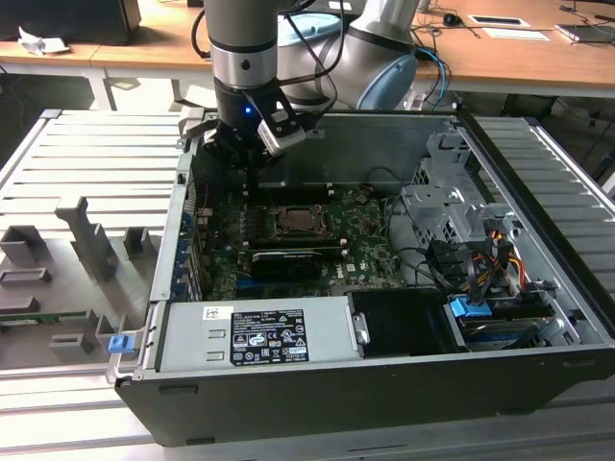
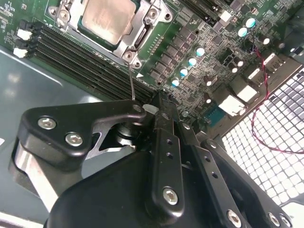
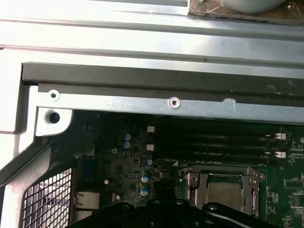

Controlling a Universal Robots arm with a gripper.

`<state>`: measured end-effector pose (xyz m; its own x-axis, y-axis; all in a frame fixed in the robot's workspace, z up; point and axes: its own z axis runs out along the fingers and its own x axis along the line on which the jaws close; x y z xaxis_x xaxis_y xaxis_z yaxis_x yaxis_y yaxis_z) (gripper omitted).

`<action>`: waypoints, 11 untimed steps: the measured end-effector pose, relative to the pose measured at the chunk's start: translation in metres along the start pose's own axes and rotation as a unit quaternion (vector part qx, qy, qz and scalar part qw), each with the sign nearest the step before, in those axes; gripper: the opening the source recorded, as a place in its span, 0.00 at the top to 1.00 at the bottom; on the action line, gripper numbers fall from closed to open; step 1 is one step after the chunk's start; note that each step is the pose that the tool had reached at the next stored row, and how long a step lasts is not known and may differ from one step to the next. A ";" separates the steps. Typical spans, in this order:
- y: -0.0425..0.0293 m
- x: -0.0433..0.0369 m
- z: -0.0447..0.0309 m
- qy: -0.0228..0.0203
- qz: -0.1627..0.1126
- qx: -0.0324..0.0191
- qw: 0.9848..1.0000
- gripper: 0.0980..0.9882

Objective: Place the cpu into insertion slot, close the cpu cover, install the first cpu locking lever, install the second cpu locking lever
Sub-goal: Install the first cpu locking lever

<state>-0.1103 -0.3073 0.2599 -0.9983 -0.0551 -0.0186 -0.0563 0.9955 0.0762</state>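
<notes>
Gripper (image 2: 154,108), shut on nothing, hangs near the cpu (image 2: 107,19) framed by the cpu cover (image 2: 142,40); a white printed label (image 1: 267,336) lies well apart.

Dull silver square cpu (image 2: 107,19) lies flat in insertion slot (image 1: 296,223), mid-board. Silver-framed cpu cover (image 2: 118,46) is down flat around the chip's edges. Thin wire locking lever (image 2: 131,80) stands clear of the socket corner.

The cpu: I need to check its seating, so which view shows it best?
The second wrist view: the cpu is nearest there, its silver top plain, though partly cropped. The first wrist view shows the cpu farther off; the exterior view, distant, mid-board.
</notes>
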 end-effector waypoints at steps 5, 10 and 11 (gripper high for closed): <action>0.0011 -0.0001 0.0001 0.000 0.000 0.000 1.000 0.99; 0.0020 -0.0002 0.0001 0.000 0.000 0.000 1.000 0.99; 0.0020 -0.0002 0.0002 0.000 0.000 0.000 1.000 0.99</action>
<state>-0.1102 -0.3053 0.2599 -0.9983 -0.0551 -0.0186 -0.0564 0.9955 0.0762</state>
